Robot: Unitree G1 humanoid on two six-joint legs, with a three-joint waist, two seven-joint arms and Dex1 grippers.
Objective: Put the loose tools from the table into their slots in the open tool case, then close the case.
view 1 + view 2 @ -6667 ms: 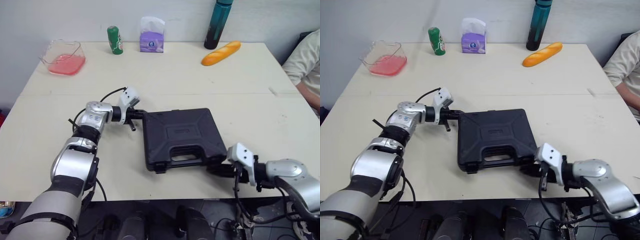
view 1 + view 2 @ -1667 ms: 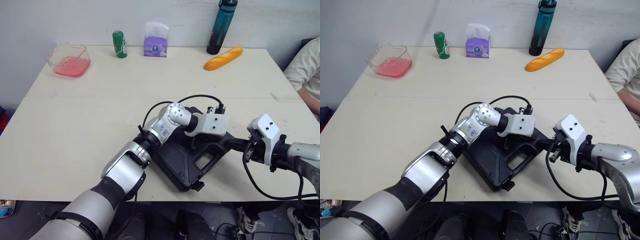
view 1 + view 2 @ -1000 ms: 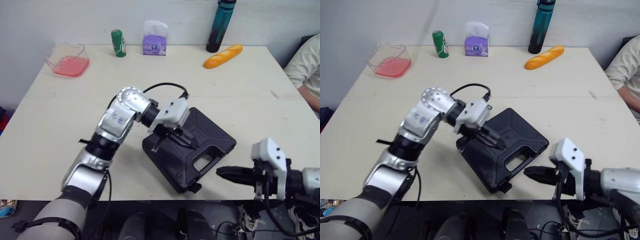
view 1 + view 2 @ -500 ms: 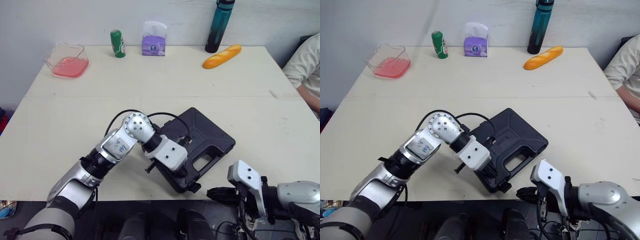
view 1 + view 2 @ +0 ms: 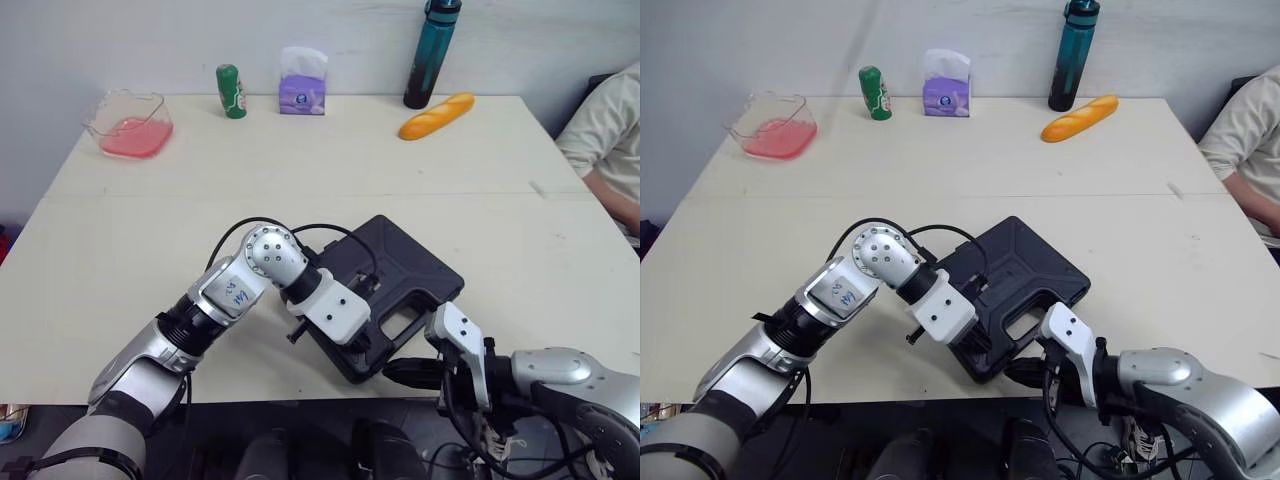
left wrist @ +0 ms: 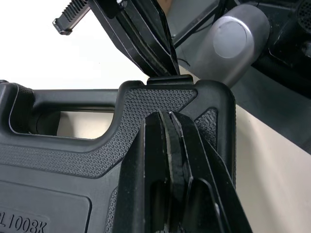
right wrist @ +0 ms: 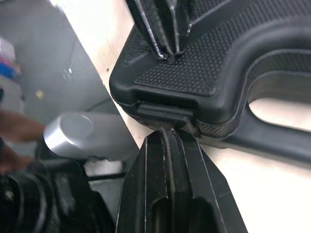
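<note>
Tool case (image 5: 405,268) closed, contents hidden; left tool (image 6: 167,116), right tool (image 7: 167,132) apparently pinched together, empty.

You have one black tool case (image 5: 405,270) lying on one table (image 5: 300,170). Toward the far edge you can count five other things, one of each kind: one clear bowl (image 5: 128,122) with pink contents, one green can (image 5: 230,91), one purple tissue pack (image 5: 303,82), one teal bottle (image 5: 424,55) and one bread loaf (image 5: 436,115). Two grippers are at the case: the left gripper (image 6: 167,116) and the right gripper (image 7: 168,131). One person (image 5: 600,140) shows at the table's right edge.
</note>
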